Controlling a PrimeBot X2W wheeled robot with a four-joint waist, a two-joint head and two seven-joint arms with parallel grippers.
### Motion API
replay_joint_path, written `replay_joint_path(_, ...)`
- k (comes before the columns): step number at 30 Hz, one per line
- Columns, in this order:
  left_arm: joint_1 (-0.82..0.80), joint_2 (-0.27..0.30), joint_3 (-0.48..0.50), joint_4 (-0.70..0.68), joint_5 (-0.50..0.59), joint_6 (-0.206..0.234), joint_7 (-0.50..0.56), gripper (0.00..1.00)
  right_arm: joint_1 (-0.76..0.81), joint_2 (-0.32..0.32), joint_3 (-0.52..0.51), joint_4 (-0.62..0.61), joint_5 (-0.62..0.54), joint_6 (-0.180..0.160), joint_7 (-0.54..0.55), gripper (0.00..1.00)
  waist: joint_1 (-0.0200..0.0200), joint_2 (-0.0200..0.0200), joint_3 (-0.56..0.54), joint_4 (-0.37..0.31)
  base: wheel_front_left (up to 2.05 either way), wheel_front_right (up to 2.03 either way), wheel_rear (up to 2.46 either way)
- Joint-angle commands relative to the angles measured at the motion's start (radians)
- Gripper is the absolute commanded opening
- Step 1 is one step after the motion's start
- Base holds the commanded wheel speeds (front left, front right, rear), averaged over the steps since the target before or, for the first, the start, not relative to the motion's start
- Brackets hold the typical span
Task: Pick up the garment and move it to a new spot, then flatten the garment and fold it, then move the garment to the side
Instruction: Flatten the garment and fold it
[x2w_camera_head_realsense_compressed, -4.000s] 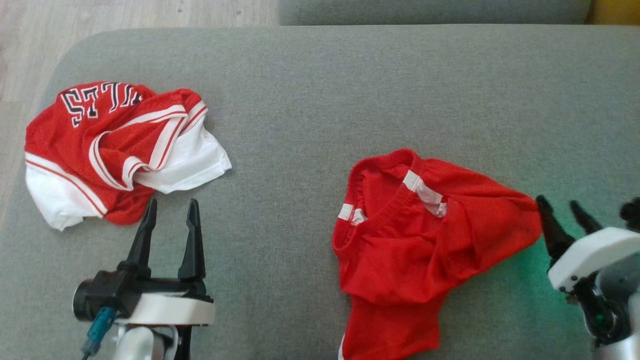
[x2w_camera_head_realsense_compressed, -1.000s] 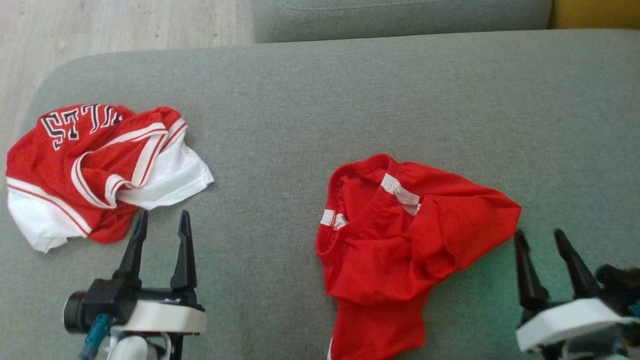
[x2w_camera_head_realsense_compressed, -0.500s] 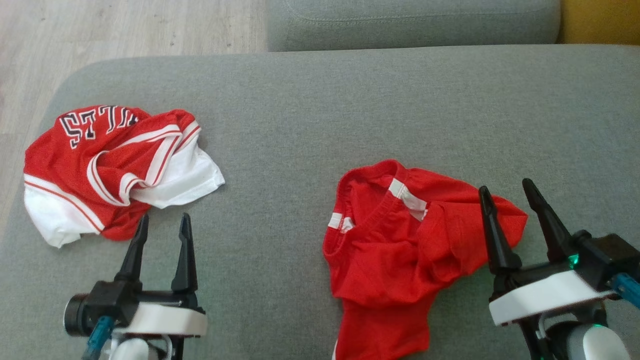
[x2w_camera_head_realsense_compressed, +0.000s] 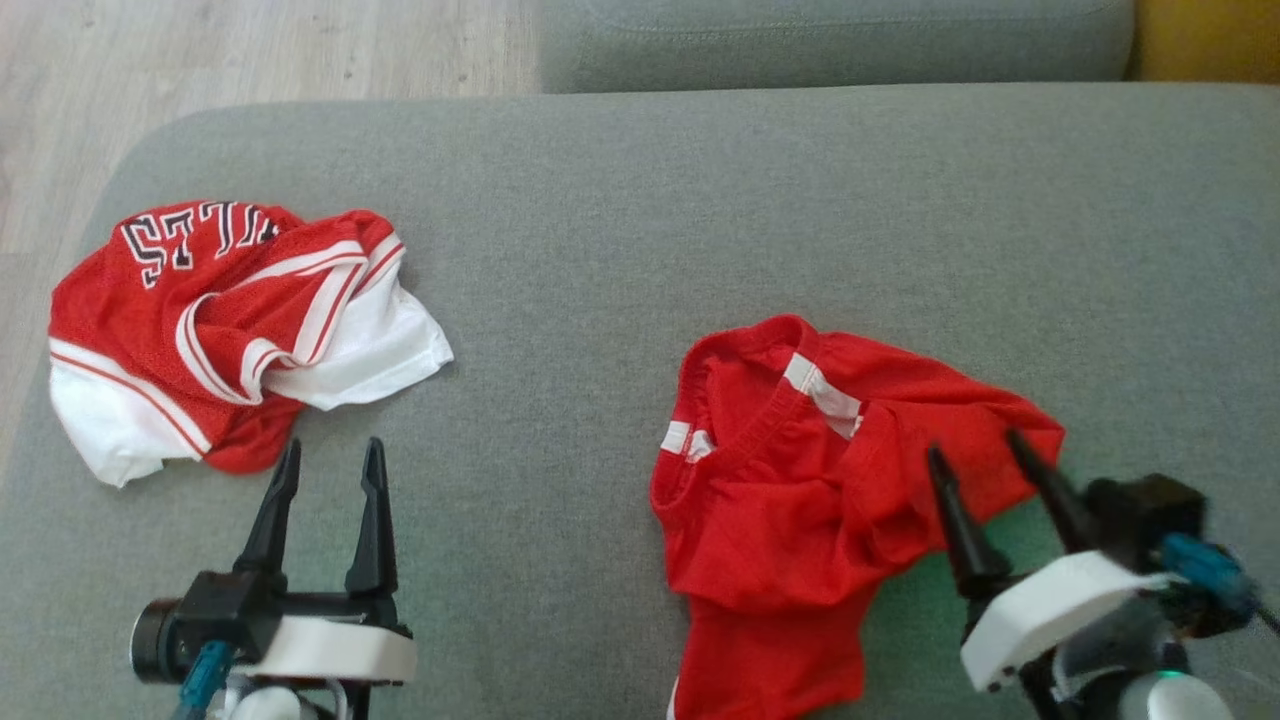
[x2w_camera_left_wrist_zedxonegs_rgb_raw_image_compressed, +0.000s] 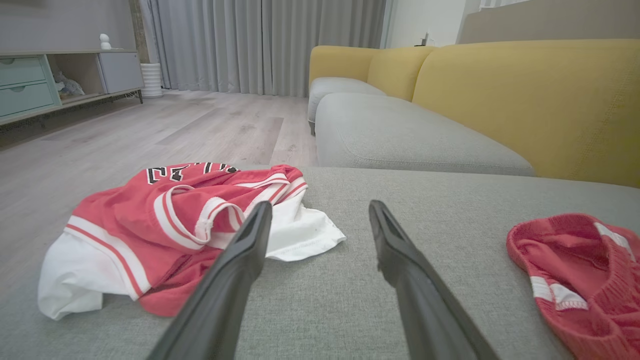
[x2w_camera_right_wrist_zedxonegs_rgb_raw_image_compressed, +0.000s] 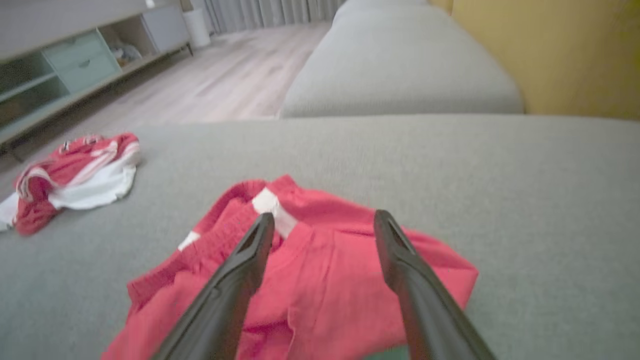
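Grey woven fabric covers the broad seat cushion (x2w_camera_head_realsense_compressed: 640, 200) the robot leans over, and pale wooden floor (x2w_camera_head_realsense_compressed: 250, 50) shows past its rounded far-left corner.

From the head view, the crumpled red mesh garment (x2w_camera_head_realsense_compressed: 790, 500), with white tabs at its ribbed band, lies right of centre. It runs toward the near edge, where I lose sight of it. The right gripper (x2w_camera_head_realsense_compressed: 975, 447) hangs over its right-hand lobe, two dark fingers spread wide with nothing between them. The left gripper (x2w_camera_head_realsense_compressed: 333, 447) is equally spread and empty, just short of a bunched red-and-white jersey (x2w_camera_head_realsense_compressed: 220, 320) with black lettering at the left end.

In the left wrist view, the left gripper (x2w_camera_left_wrist_zedxonegs_rgb_raw_image_compressed: 320, 205) points across bare cushion. The jersey (x2w_camera_left_wrist_zedxonegs_rgb_raw_image_compressed: 175, 215) is on one side, the garment (x2w_camera_left_wrist_zedxonegs_rgb_raw_image_compressed: 575, 270) well apart on the other, and a yellow sofa back (x2w_camera_left_wrist_zedxonegs_rgb_raw_image_compressed: 525, 100) stands behind.

In the right wrist view, which is a little blurred, the right gripper (x2w_camera_right_wrist_zedxonegs_rgb_raw_image_compressed: 323, 215) straddles the garment's upper folds. Whether it touches them I cannot tell.

The cloth looks light, limp and a bit slick, so I'd expect it to sag and drag rather than lift as a sheet. The thick ribbed band or a doubled fold should give more bite than a single layer. Room is generous, with bare cushion beyond the garment, to its right, and between it and the jersey. The near edge is the one to watch, since loose fabric there could slide off.
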Motion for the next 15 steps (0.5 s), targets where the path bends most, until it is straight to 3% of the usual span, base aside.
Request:
replay_joint_path(1, -0.034, 0.015, 0.025, -0.030, -0.001, 0.001, -0.010, 1.00, -0.038, -0.013, 0.033, -0.026, -0.004, -0.001, 0.018, 1.00, 0.0000, 0.0000, 0.005, 0.002, 0.00, 0.00, 0.00)
replay_joint_path(15, -0.071, -0.002, 0.003, -0.018, -0.018, -0.005, -0.010, 1.00, -0.233, -0.133, 0.145, 0.144, -0.019, -0.001, 0.385, 1.00, 0.0000, 0.0000, 0.052, 0.044, 0.00, 0.00, 0.00)
